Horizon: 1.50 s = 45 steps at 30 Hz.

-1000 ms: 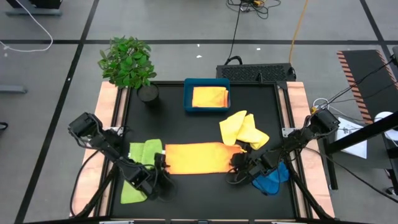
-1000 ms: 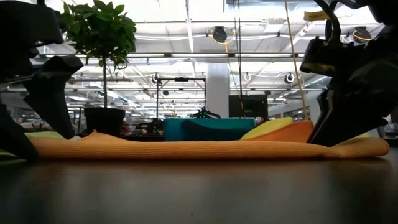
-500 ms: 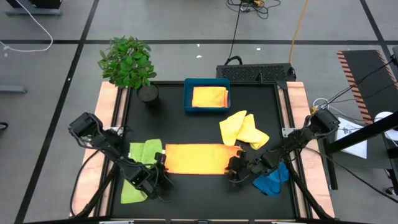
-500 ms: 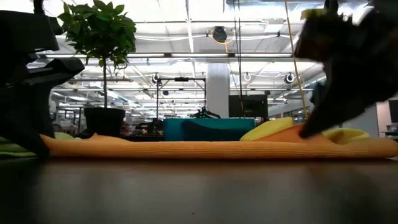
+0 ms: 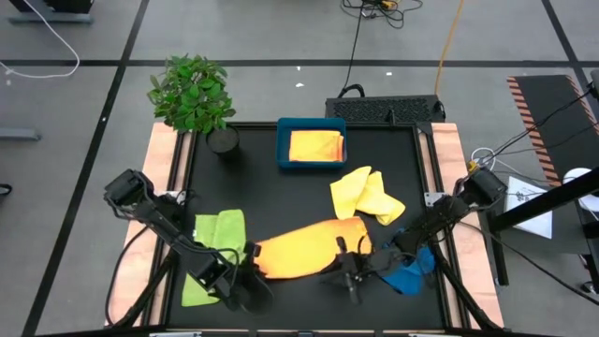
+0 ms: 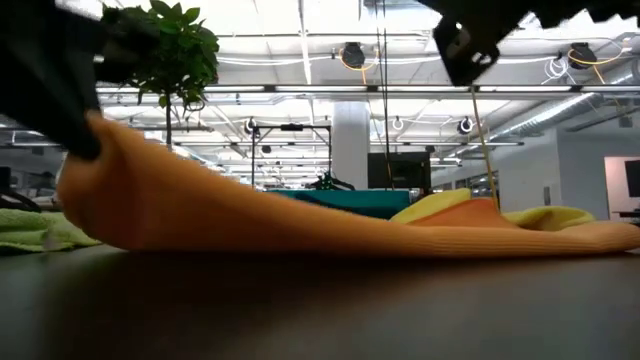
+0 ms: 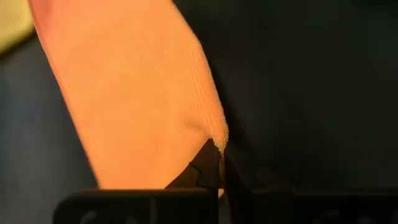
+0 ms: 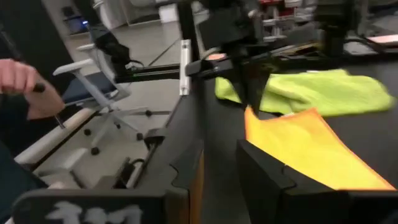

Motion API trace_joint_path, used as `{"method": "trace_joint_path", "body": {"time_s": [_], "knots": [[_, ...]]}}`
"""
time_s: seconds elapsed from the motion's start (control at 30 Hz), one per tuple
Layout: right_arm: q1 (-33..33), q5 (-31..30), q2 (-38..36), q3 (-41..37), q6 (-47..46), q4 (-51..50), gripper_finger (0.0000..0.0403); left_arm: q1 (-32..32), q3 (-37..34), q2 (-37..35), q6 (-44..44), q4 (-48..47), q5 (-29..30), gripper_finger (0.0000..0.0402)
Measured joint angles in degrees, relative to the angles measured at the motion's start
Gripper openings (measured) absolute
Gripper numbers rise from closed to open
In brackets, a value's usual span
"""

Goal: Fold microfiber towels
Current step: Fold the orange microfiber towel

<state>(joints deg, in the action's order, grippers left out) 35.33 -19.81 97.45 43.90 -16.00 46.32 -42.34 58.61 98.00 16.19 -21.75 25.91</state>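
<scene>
Clenched on a corner of the orange towel, the left gripper sits at the lower centre-left of the high view; the left wrist view shows its dark fingertips pinched shut on the very tip of the cloth's corner. In the low view that end of the orange towel is raised off the table at the left of the frame and slopes down to the right, where the rest lies flat. The right gripper is at the lower centre of the high view, at the towel's other near corner; the right wrist view shows a sliver of orange cloth between its dark fingers, but it is open and raised above the orange towel, holding nothing. On the black table, the lime green towel lies spread at the lower left, just beside the lifted orange end. The pale yellow towel is crumpled right of centre, above the orange one. The blue towel is bunched at the lower right, partly under the right arm. The golden yellow towel lies folded inside the teal tray at the upper centre, with a potted plant at the upper left corner of the table.
</scene>
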Motion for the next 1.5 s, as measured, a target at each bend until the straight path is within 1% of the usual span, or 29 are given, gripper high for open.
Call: {"method": "trace_joint_path", "body": {"time_s": [0.13, 0.2, 0.3, 0.37, 0.43, 0.5, 0.6, 0.73, 0.87, 1.07, 1.23, 1.37, 1.5], "knots": [[0.02, 3.53, 6.45, 7.71, 4.22, 0.14, 0.0089, 0.12, 2.96, 0.00, -1.76, -0.45, -0.02, 0.0006], [0.03, 5.14, 9.73, 11.85, 6.16, -1.56, 0.0089, 0.12, 4.18, 0.00, -2.42, -0.90, -0.30, 0.0010], [-0.76, 4.72, 13.54, 17.79, 7.62, -8.96, 0.0089, 0.12, 5.13, 0.00, -2.45, -1.92, -0.41, 0.0009], [-1.39, 3.11, 15.64, 21.03, 8.26, -13.01, 0.0089, 0.10, 5.44, 0.00, -2.47, -2.51, -0.43, 0.0005], [-2.11, 3.43, 17.31, 23.45, 10.44, -15.39, 0.0095, 0.10, 5.46, 0.00, -2.49, -2.52, -0.63, 0.0006], [-2.53, 3.45, 18.72, 25.26, 12.58, -15.61, 0.0108, 0.10, 5.46, 0.00, -2.49, -2.57, -0.86, 0.0012], [-3.40, 3.17, 19.62, 27.22, 14.36, -15.23, 0.0136, 0.10, 5.46, 0.00, -2.56, -2.56, -0.90, 0.0011], [-5.31, 1.21, 19.65, 27.69, 15.60, -15.32, 0.0172, 0.10, 5.46, 0.00, -2.62, -2.14, -0.92, 0.0005], [-7.01, 0.37, 19.71, 27.69, 16.16, -15.02, 0.0192, 0.14, 5.46, 0.00, -2.60, -2.10, -0.94, 0.0015], [-8.48, 0.43, 19.71, 27.69, 16.85, -14.48, 0.0186, 0.36, 5.46, 0.00, -2.23, -2.19, -1.28, 0.0005], [-7.79, 0.69, 20.99, 28.21, 16.36, -13.94, 0.0177, 0.45, 5.46, 0.00, -2.13, -2.14, -1.90, 0.0014], [-7.80, 0.94, 24.96, 32.37, 16.63, -15.91, 0.0177, 0.65, 5.46, 0.00, -2.05, -2.15, -1.97, 0.0005], [-7.89, 1.70, 26.27, 34.41, 16.28, -18.76, 0.0177, 0.65, 5.46, -0.02, 0.26, -2.25, -2.14, 0.0010]]}}
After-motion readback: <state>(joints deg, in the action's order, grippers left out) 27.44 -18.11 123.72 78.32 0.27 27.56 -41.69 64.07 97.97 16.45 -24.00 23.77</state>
